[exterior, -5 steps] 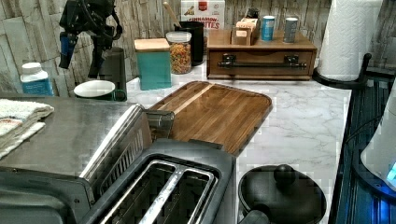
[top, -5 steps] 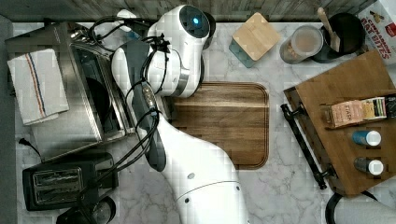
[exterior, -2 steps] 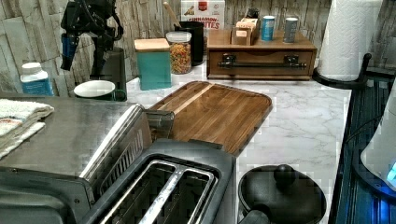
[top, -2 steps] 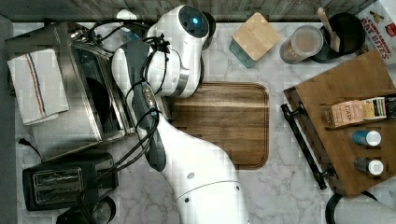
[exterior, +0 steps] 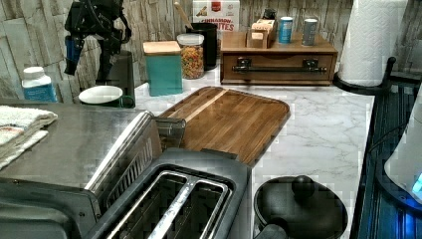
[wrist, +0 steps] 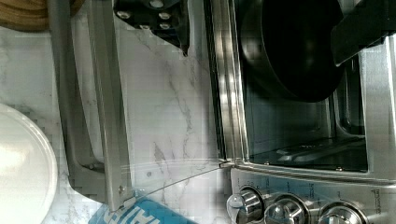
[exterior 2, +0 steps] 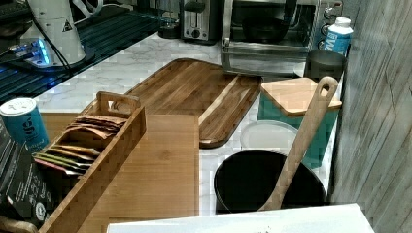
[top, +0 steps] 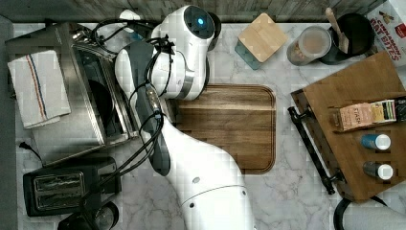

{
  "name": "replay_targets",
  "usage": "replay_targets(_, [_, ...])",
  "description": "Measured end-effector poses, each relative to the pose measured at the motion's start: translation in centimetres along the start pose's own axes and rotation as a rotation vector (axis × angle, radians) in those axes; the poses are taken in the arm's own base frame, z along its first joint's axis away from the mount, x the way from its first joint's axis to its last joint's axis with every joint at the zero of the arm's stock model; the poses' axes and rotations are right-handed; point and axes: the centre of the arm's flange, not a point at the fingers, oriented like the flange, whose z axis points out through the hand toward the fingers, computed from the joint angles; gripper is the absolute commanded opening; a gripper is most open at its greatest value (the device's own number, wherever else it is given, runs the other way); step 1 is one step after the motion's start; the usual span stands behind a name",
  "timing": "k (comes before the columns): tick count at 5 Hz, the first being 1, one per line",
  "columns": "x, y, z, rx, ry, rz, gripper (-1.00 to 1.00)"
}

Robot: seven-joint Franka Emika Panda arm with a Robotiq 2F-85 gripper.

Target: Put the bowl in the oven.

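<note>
The gripper [exterior: 89,47] hangs above the counter's back corner, fingers apart and holding nothing. One black bowl [wrist: 292,46] sits inside the one oven [top: 91,96], whose glass door [wrist: 159,107] lies dropped open.

The oven [top: 72,96] is brushed stainless steel with a dull sheen; its drop-down door [wrist: 159,107] is clear glass in a metal frame, and its knobs [wrist: 285,210] are shiny chrome. The bowl [wrist: 289,46] inside looks matt black. The desk [top: 297,191] is smooth, glossy white marble with grey veins. The cutting board [top: 230,124] is oiled, grained wood. A folded cloth towel [top: 38,86] looks soft and woven.
</note>
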Motion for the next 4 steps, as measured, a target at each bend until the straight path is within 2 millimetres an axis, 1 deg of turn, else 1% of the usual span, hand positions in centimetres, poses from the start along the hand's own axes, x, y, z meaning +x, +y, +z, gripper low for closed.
replay_targets(4, [0.16,0.04,0.36,0.001,0.009,0.000,1.00])
